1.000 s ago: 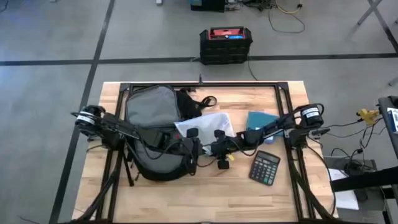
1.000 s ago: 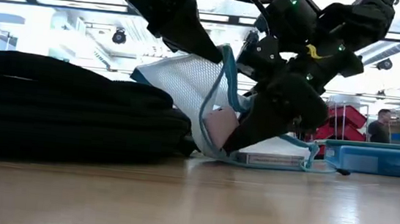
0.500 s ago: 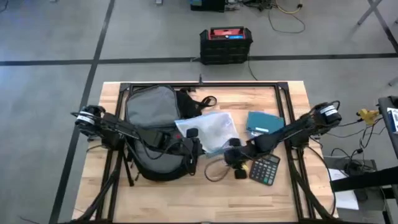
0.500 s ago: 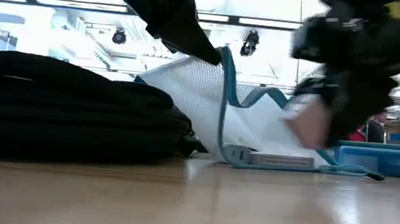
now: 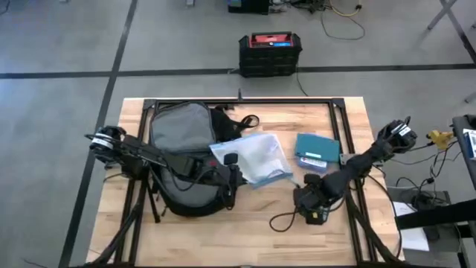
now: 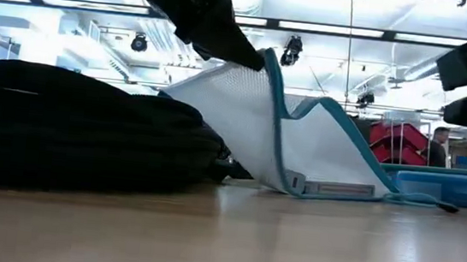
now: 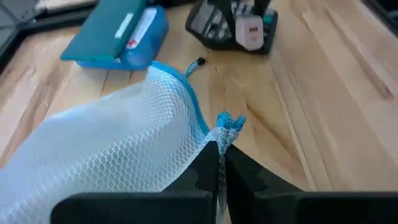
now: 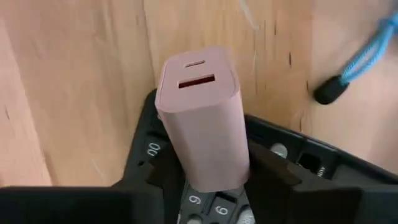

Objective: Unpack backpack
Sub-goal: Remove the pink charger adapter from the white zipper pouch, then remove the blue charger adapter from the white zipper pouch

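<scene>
1. Backpack [image 5: 181, 152] lies flat on the table's [image 5: 245, 238] left half, grey lining up, with the left arm stretched across its near part.
2. Left gripper [image 7: 219, 157] sits just off the backpack's right edge – fingers pressed together, pinching the blue-trimmed edge of a white mesh pouch [image 5: 256, 156].
3. From the low view that pouch [image 6: 243, 119] hangs tent-like from the pinch, its far end resting on the wood beside the backpack [image 6: 79, 129].
4. Right gripper [image 5: 313, 211] is over near the table's front right – hovering above a black calculator [image 8: 273, 168].
5. Its fingers are clamped on a pale pink charger block [image 8: 202, 118], held port end outward; the arm's own thin cable [image 5: 286, 218] loops in the air just beside the gripper.
6. Teal box [image 5: 317, 148] rests flat behind the right gripper, just right of the pouch.
7. Off the table, a black crate with a red top [image 5: 271, 52] stands on the floor.
</scene>
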Available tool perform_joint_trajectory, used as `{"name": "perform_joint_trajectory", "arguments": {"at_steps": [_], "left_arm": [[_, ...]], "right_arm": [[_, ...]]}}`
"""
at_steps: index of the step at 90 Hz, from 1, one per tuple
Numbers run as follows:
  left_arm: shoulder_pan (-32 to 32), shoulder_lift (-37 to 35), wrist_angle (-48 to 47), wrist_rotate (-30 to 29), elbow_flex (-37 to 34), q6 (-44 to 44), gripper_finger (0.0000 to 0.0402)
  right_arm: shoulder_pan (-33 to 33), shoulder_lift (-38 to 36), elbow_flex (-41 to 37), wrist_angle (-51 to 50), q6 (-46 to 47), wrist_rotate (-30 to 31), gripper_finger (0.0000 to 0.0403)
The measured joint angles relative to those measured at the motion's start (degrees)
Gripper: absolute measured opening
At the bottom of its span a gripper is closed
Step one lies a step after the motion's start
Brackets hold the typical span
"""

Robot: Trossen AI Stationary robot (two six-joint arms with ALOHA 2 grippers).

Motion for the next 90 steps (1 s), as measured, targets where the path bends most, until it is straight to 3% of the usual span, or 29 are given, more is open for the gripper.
{"name": "perform_joint_trajectory", "arguments": {"at_steps": [20, 40, 62, 90], "left_arm": [[0.0, 0.0, 2.5, 0.0, -1.1, 1.9, 0.0], [-0.3, 0.0, 2.6, 0.0, -1.3, 1.2, 0.0], [-1.2, 0.0, 2.7, 0.0, -1.3, 1.6, 0.0], [-3.2, 0.0, 2.8, 0.0, -1.3, 2.4, 0.0]], "right_arm": [[-0.1, 0.0, 2.1, -1.0, 0.1, 1.5, 0.0204], [-1.4, 0.7, 1.9, 13.1, 0.9, 24.1, 0.0251], [-4.2, 6.4, -1.8, 34.0, 5.3, 37.5, 0.025], [-10.2, 16.5, -2.5, 48.2, 7.1, 44.2, 0.0262]]}}
